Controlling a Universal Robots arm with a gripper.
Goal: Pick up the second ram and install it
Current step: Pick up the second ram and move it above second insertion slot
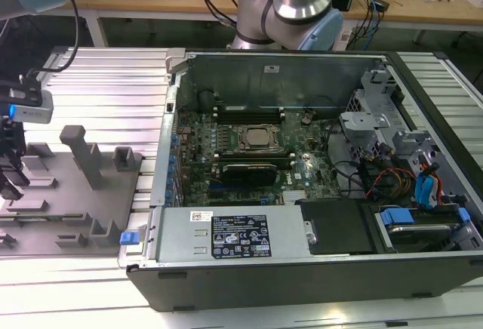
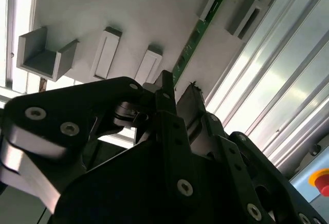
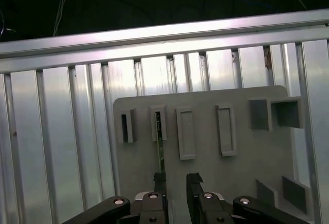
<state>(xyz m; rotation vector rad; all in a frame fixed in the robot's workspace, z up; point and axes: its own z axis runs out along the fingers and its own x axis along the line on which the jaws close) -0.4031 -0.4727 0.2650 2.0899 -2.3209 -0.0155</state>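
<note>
The fixture plate [image 1: 75, 201] is lying on the slotted table [image 1: 113, 80], to the exterior view's left of the open computer case [image 1: 226, 284]. The second ram [image 3: 160, 144] is standing on edge in a holder on that plate, and the gripper [image 3: 176, 180] is hanging over the plate, close beside it.

The arm [image 1: 290, 4] rises at twelve o'clock in the exterior view. Its gripper [image 1: 10, 167] hangs at nine o'clock, pointing down. In both wrist views the black fingers [image 3: 194, 184] [image 2: 191, 100] show the jaws parted by a narrow gap, seemingly clasping nothing.
</note>
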